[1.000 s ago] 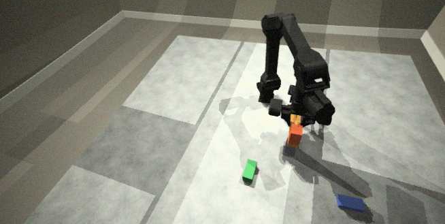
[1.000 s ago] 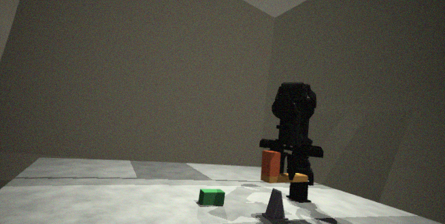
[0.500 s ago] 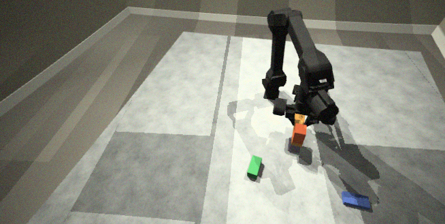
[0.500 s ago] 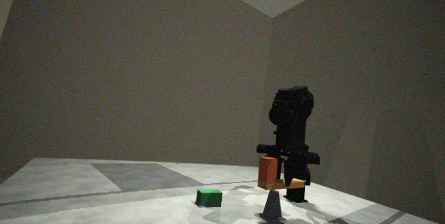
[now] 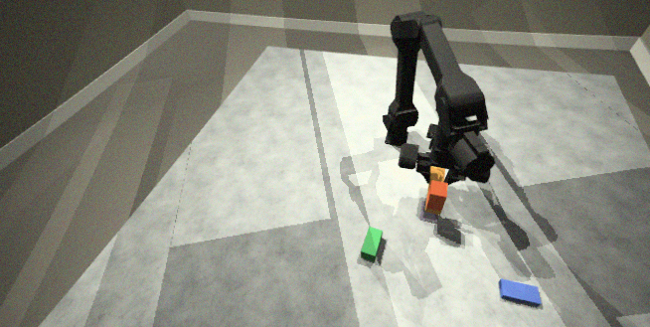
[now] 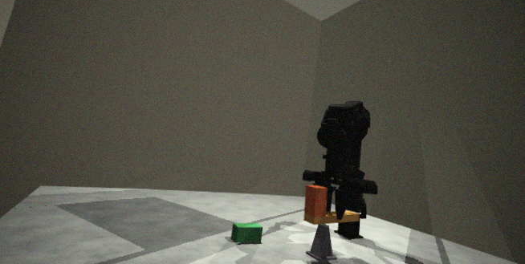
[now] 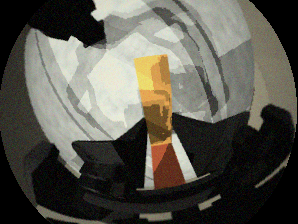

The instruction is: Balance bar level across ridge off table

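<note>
In the top view, I have the black arm (image 5: pixel 459 90) (image 6: pixel 345 149) reaching over the bench (image 5: pixel 248 160) (image 6: pixel 160 213) (image 7: pixel 110 90), its gripper (image 5: pixel 438 177) (image 6: pixel 335 213) (image 7: pixel 157 117) lying toward 1 o'clock from the purple-grey ridge (image 5: pixel 428 212) (image 6: pixel 322 243). The yellow-orange bar (image 5: pixel 437 174) (image 6: pixel 348 217) (image 7: pixel 154 100) points its near end toward 6 o'clock, where a red-orange block (image 5: pixel 436 199) (image 6: pixel 315 205) (image 7: pixel 169 167) hides most of the ridge from me. The green block (image 5: pixel 372 244) (image 6: pixel 247 233) sits at 8 o'clock from the ridge, and the flat blue block (image 5: pixel 520 292) lies farther off, between 4 and 5 o'clock.

In the exterior view, my 2 fingers pinch the bar, which is off the bench and looks roughly level. The red-orange block stands upright on the bar's 9 o'clock end; the other end reaches toward 3 o'clock. The ridge's peak is at 6 o'clock from the bar, right under its block end. They look very close, but I can't tell whether they touch. The green block rests on the bench toward 9 o'clock from the ridge.

In the wrist view, I see the bar running from 12 o'clock down between the 2 dark fingers, with the red-orange block at its 6 o'clock end.
</note>
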Controlling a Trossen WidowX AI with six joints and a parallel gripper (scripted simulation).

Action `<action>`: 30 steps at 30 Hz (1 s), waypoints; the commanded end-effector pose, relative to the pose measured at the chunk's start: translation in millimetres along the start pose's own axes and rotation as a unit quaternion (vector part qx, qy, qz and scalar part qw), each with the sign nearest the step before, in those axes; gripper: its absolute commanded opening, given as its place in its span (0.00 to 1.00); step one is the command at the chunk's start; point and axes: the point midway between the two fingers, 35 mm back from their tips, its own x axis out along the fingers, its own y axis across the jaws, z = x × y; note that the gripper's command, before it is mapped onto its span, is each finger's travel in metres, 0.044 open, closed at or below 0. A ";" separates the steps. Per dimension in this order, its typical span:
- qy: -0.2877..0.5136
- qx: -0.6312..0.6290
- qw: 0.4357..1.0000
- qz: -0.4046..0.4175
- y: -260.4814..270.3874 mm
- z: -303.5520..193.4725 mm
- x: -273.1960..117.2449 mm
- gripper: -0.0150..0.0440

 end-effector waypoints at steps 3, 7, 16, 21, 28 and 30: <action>0.001 -0.002 1.000 0.001 0.2 -0.5 0.5 0.25; 0.001 -0.002 1.000 0.001 0.3 -0.5 0.9 0.25; 0.001 -0.002 1.000 0.001 0.3 -0.6 1.7 0.25; 0.001 -0.002 1.000 0.001 0.2 -0.6 2.0 0.25; 0.001 -0.002 1.000 0.001 0.2 -0.6 2.7 0.25; 0.001 -0.002 1.000 0.001 0.3 -0.6 2.8 0.25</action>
